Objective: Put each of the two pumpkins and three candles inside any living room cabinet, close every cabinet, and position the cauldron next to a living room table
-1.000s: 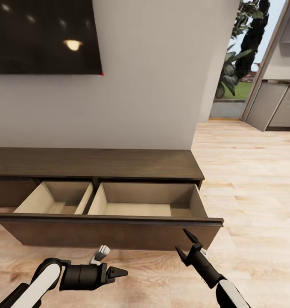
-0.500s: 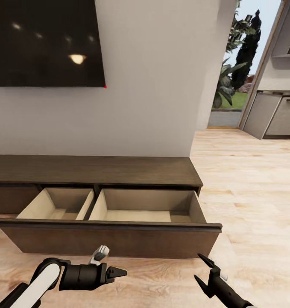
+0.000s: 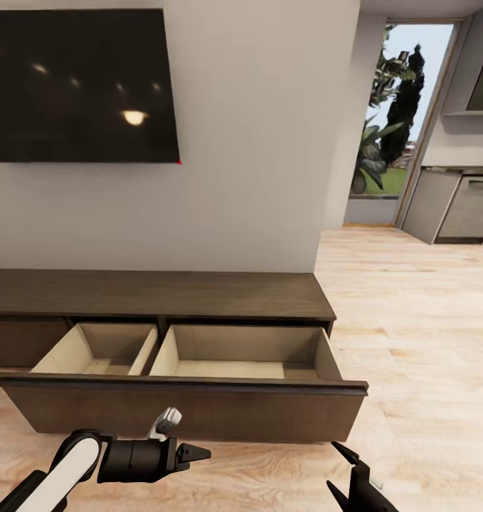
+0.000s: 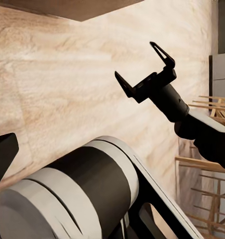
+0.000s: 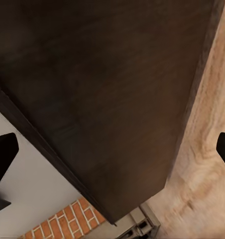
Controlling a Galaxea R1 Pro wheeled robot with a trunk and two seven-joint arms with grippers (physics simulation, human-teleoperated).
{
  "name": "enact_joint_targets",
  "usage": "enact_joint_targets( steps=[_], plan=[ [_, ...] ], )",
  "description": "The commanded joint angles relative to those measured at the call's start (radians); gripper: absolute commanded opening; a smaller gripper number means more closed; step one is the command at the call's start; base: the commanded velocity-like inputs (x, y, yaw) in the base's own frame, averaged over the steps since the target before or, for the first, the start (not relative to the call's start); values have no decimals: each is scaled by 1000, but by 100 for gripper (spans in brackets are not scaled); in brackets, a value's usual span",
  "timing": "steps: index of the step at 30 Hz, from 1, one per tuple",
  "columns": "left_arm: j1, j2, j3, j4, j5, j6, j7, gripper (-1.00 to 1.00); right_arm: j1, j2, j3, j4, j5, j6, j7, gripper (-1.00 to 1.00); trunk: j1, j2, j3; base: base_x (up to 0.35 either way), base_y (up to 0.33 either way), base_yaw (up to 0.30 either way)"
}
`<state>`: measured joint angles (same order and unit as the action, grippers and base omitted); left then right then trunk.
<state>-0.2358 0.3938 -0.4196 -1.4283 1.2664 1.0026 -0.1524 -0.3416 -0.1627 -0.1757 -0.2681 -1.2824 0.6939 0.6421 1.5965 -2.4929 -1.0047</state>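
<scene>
Cabinet (image 3: 163,293) against wall under TV (image 3: 81,85), drawer (image 3: 184,409) pulled out, both compartments bare | left gripper (image 3: 193,452) near drawer front, empty, spread unclear | right gripper (image 3: 343,469) wide open, empty | advice: leave drawer open, fetch pumpkins and candles.

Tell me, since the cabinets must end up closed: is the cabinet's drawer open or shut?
Open. The cabinet's drawer is pulled out over the floor, its two tan compartments exposed from above; both look empty.
</scene>
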Motion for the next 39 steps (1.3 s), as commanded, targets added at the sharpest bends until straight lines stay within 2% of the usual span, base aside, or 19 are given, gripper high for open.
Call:
enact_joint_targets(
  steps=[1,15,21,27,39],
  plan=[
    [-1,1,-1,0,-10,1,-10,100,-1,0,-4,1,-2,6,1,100,-4,7,2,0,0,0],
    [-1,0,-3,-1,-10,1,-10,100,-1,1,-4,21,-1,7,0,100,-58,105,46,0,0,0],
    [-1,-1,-21,-5,-10,1,-10,100,-1,0,-1,21,0,7,1,100,-81,147,65,0,0,0],
    [-1,0,-23,-7,-10,1,-10,100,-1,0,-1,22,0,6,0,100,-104,189,84,-5,0,0],
    [-1,-2,-33,-7,-10,1,-10,100,-1,0,-1,35,0,4,-2,100,-150,273,121,-231,33,0]
  ],
)
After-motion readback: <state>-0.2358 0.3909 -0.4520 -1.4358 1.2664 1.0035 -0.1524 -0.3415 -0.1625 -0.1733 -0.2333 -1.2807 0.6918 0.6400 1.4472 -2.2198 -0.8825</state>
